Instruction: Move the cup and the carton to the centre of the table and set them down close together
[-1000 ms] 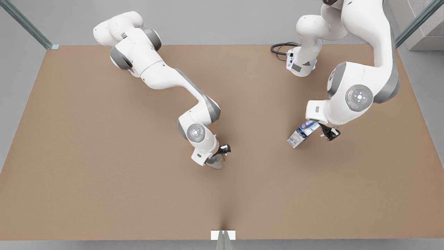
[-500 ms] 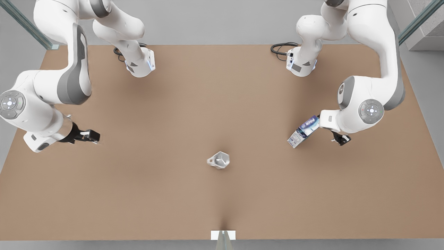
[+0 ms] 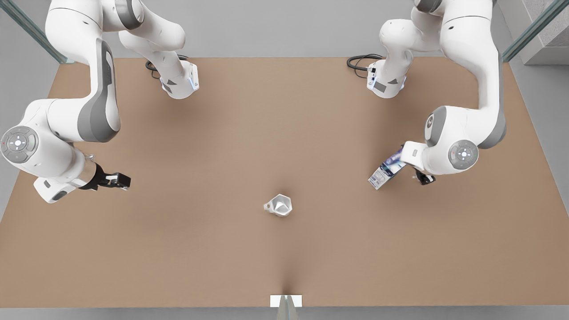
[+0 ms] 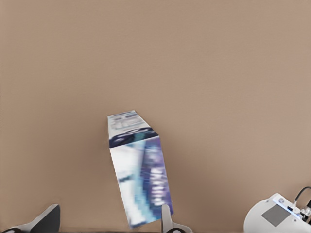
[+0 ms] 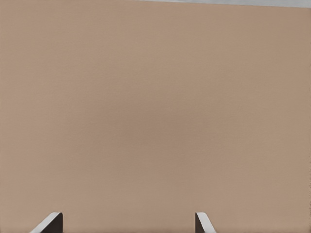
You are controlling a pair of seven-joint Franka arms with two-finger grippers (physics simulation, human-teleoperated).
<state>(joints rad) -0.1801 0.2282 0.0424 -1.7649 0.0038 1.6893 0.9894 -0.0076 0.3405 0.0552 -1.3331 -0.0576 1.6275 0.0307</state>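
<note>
The white-grey faceted cup (image 3: 279, 205) stands free on the brown table (image 3: 284, 133) near its centre, handle toward the front view's left. The blue, white and teal carton (image 3: 386, 172) rests on the table at the front view's right, its purple-blue end under my left arm's hand. My left gripper (image 3: 424, 178) is open. In the left wrist view the carton (image 4: 136, 170) sits between the spread fingers, close beside one fingertip (image 4: 165, 216), while the left gripper (image 4: 109, 209) grips nothing. My right gripper (image 3: 119, 181) hangs open far toward the front view's left, shown over bare table (image 5: 155, 111) as right gripper (image 5: 127, 216).
Two arm bases (image 3: 180, 84) (image 3: 386, 84) stand at the table's far edge, with a black cable (image 3: 358, 62) by each. A small white tab (image 3: 286, 301) marks the near edge. Bare tabletop lies between the cup and the carton.
The right gripper let go of the cup near the centre and drew back to the front view's left. The left hand shifted a little over the carton, which stayed put.
</note>
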